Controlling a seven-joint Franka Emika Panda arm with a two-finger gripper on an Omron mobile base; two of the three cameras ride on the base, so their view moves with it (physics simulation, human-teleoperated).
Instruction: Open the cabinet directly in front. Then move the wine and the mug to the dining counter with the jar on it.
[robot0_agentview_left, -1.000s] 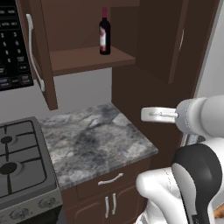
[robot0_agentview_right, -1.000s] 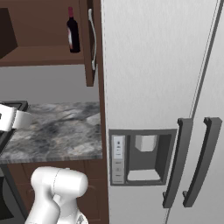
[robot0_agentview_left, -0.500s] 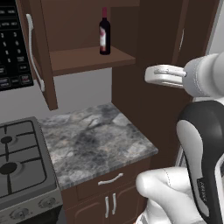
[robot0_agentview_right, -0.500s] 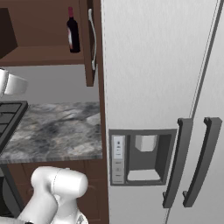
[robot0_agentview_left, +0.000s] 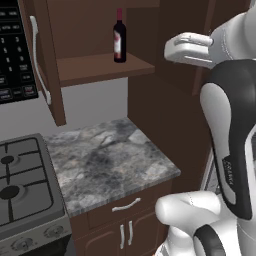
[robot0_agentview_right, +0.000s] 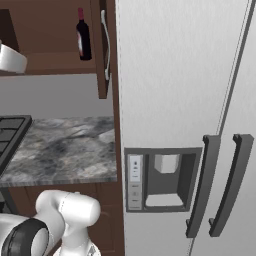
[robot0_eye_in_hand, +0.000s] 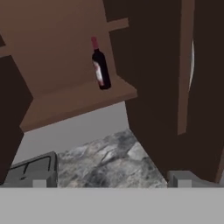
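The two grey fingers (robot0_eye_in_hand: 109, 183) stand spread wide apart with nothing between them, their tips (robot0_eye_in_hand: 182, 179) rising at the bottom of the hand view. In the left base view the white hand (robot0_agentview_left: 187, 48) is raised to shelf height, level with the open dark brown wooden wall cabinet (robot0_agentview_left: 95, 67). Ahead of the fingers and above them, well apart, the slim dark glass wine bottle with a white label and red-capped neck (robot0_eye_in_hand: 99, 64) stands upright near the front edge of the cabinet's bare lower shelf (robot0_eye_in_hand: 74, 101). Beside the fingers, toward the refrigerator, one cabinet door (robot0_eye_in_hand: 186, 65) is swung open and seen nearly edge-on; the other door, with its long silver bar handle (robot0_agentview_left: 41, 60), stands open past the bottle. Below the fingers lies the grey marbled stone surface (robot0_agentview_left: 110, 162), with a gas stove (robot0_agentview_left: 22, 187) adjoining it. On the far side of the near door stands a grey two-door refrigerator with a dispenser (robot0_agentview_right: 160, 180).
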